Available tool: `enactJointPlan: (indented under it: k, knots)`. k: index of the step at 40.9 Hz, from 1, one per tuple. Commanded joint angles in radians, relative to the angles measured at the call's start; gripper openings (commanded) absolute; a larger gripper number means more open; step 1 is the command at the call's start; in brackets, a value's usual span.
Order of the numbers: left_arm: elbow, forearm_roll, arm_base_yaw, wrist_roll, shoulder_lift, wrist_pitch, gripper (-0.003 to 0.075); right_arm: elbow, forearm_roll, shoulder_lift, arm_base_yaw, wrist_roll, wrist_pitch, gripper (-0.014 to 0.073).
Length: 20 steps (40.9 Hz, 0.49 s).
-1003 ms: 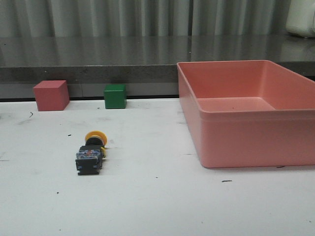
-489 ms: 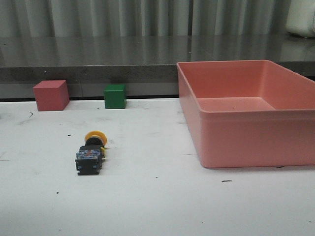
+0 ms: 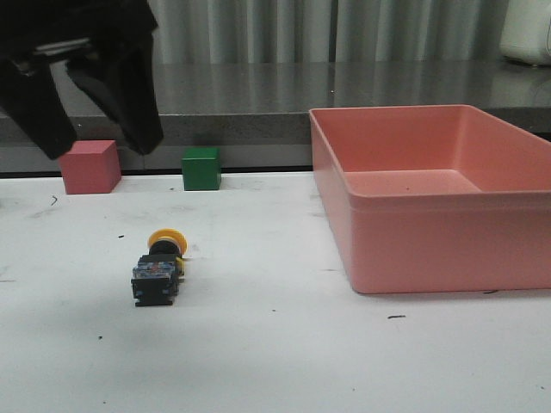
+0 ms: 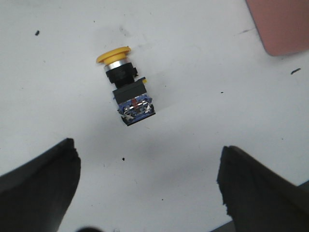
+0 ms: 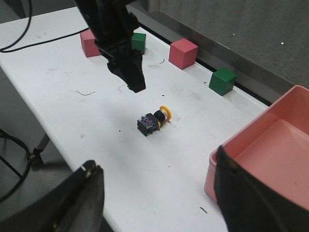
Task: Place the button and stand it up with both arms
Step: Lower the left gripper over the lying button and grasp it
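The button (image 3: 159, 268) lies on its side on the white table, its yellow cap pointing away from me and its black base with blue contacts toward me. It also shows in the left wrist view (image 4: 126, 87) and the right wrist view (image 5: 153, 121). My left gripper (image 3: 97, 142) is open and empty, hanging above and in front of the button; in its own view (image 4: 148, 150) the button lies ahead of the spread fingers. My right gripper (image 5: 155, 159) is open and empty, high above the table's near edge, and out of the front view.
A large pink-red bin (image 3: 430, 258) stands at the right. A pink-red cube (image 3: 89, 166) and a green cube (image 3: 201, 168) sit at the table's back edge. The right wrist view shows another red cube (image 5: 88, 42) and another green cube (image 5: 139, 42) behind the left arm (image 5: 111, 29).
My left gripper has come into the front view at the top left, above the button. The button and cubes have not moved.
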Motion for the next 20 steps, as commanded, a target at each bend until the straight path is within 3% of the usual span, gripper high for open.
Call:
enactJointPlan:
  k: [1,20]
  knots:
    - [-0.092,-0.016,-0.005,-0.054,0.050,0.008,0.0568,-0.024,0.000,0.003,-0.005,-0.011,-0.069,0.0507]
    - [-0.302,0.062,-0.005,-0.246,0.326,0.086,0.0568,-0.024,0.000,0.003,-0.005,-0.011,-0.069,0.0507]
